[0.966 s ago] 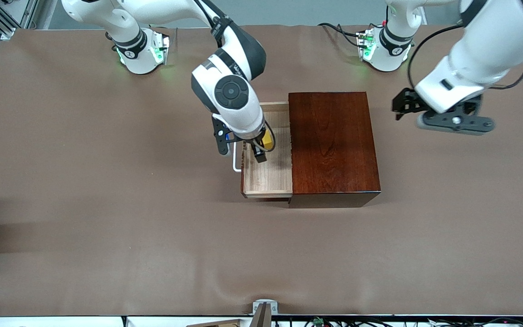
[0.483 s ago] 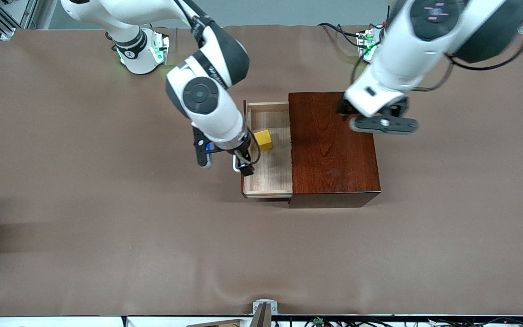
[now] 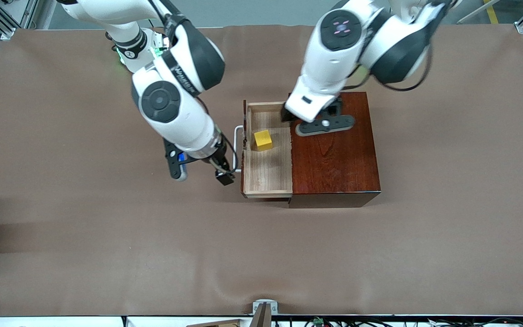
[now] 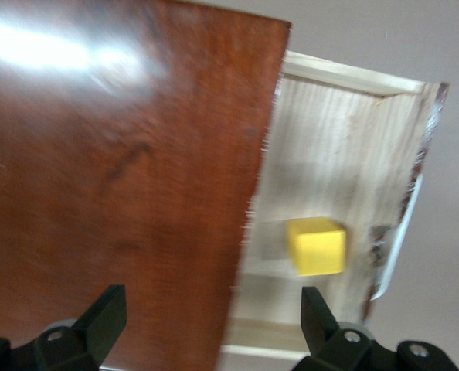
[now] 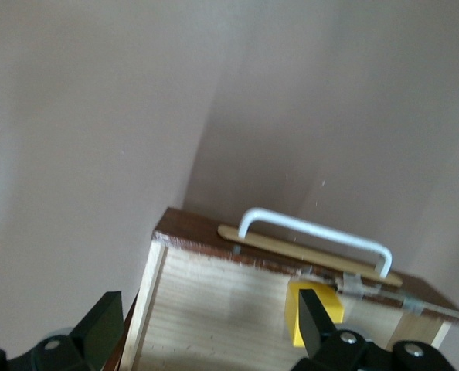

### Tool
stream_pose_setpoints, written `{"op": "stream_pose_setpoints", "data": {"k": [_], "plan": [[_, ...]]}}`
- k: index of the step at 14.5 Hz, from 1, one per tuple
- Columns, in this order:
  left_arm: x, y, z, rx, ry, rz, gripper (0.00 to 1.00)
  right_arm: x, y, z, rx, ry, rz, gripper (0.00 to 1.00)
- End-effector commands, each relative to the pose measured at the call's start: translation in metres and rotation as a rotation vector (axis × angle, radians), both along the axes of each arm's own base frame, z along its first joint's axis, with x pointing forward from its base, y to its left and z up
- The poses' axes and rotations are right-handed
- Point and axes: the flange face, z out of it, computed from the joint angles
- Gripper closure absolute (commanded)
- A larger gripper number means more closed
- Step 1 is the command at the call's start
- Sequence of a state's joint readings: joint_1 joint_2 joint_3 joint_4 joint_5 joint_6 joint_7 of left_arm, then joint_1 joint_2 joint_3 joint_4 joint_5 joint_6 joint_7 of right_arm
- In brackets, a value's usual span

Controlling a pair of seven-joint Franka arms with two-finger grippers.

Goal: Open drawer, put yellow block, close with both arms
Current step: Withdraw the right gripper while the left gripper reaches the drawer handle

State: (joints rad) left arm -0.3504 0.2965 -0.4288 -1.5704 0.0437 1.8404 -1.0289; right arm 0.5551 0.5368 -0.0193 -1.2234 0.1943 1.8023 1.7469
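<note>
The drawer (image 3: 268, 175) stands pulled open from the dark mahogany box (image 3: 334, 159), with its white handle (image 3: 235, 136) toward the right arm's end. The yellow block (image 3: 263, 140) lies in the tray near the drawer front. It also shows in the left wrist view (image 4: 316, 246) and the right wrist view (image 5: 291, 313). My right gripper (image 3: 223, 175) is open and empty, high over the table beside the handle. My left gripper (image 3: 288, 114) is open and empty over the box's top edge by the drawer opening. Its fingers (image 4: 106, 317) straddle the box top and tray.
The box sits mid-table on a brown cloth (image 3: 107, 227). A small metal bracket (image 3: 263, 309) stands at the table edge nearest the front camera. The right wrist view shows the handle (image 5: 314, 232) and the drawer front (image 5: 206, 236).
My right gripper rose away from the yellow block in the drawer and drew out past the handle. My left arm swung in from the left arm's end to over the box.
</note>
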Motion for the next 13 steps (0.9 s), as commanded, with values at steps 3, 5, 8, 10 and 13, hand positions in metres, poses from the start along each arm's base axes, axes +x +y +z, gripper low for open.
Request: {"op": "stream_pose_setpoints", "data": {"k": [3, 5, 8, 10, 13], "plan": [[-0.003, -0.074, -0.042, 0.040, -0.028, 0.186, 0.00, 0.020, -0.051, 0.035, 0.016, -0.031, 0.118, 0.00], [-0.009, -0.095, -0.054, 0.040, -0.040, 0.196, 0.00, 0.028, -0.075, 0.043, 0.024, -0.036, 0.143, 0.00], [-0.017, -0.128, -0.061, -0.033, -0.081, 0.319, 0.00, 0.033, -0.099, 0.060, 0.024, -0.031, 0.209, 0.00], [-0.024, -0.149, -0.067, -0.101, -0.121, 0.430, 0.00, 0.036, -0.113, 0.066, 0.024, -0.030, 0.234, 0.00], [-0.024, -0.178, -0.083, -0.151, -0.181, 0.571, 0.00, 0.037, -0.142, 0.083, 0.025, -0.030, 0.307, 0.00]]}}
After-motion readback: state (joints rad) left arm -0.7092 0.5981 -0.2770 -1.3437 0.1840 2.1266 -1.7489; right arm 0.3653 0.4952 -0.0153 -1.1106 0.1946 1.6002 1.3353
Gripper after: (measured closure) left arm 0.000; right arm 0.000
